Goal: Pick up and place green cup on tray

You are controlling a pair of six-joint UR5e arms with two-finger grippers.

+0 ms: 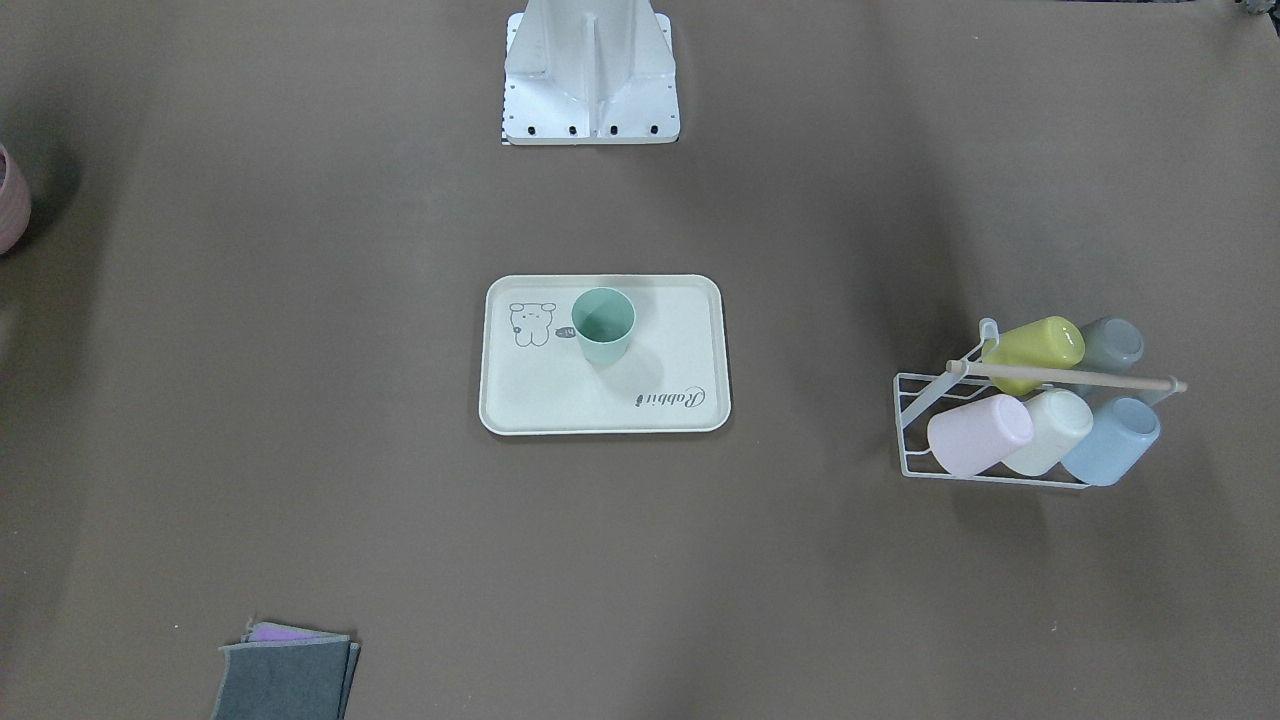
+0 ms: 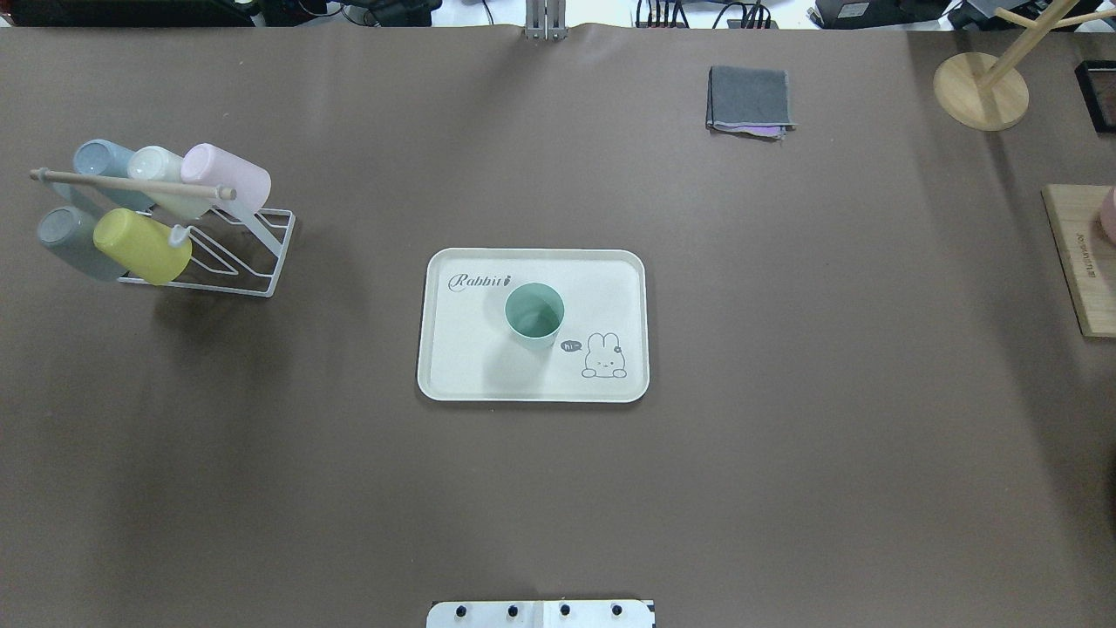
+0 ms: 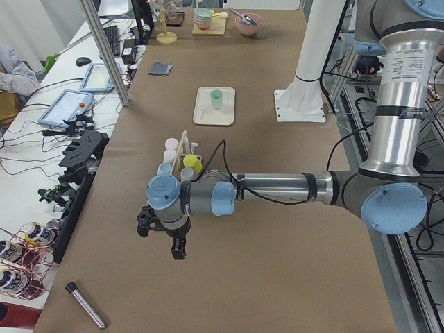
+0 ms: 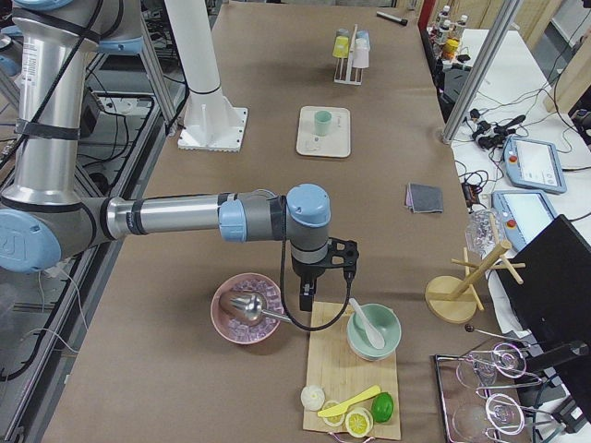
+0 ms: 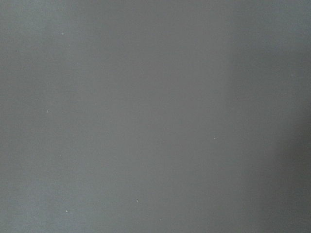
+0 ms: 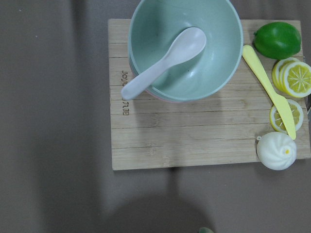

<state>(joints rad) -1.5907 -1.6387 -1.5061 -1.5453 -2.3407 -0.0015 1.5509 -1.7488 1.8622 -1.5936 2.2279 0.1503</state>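
Locating cup: the cup (image 2: 534, 314) stands upright, mouth up, on the tray (image 2: 462, 375) — near its middle.
Left end effector (image 3: 163, 239): over bare surface at the robot's left end, well apart from the tray; it holds nothing; how far open it is, I cannot tell.
Right end effector (image 4: 323, 277): at the opposite end, over the board (image 6: 194, 141); opening also cannot be told.
Direction: from both arms the cup lies inward, toward the centre — neither is clearly nearer.
Judgement: the placing looks done.
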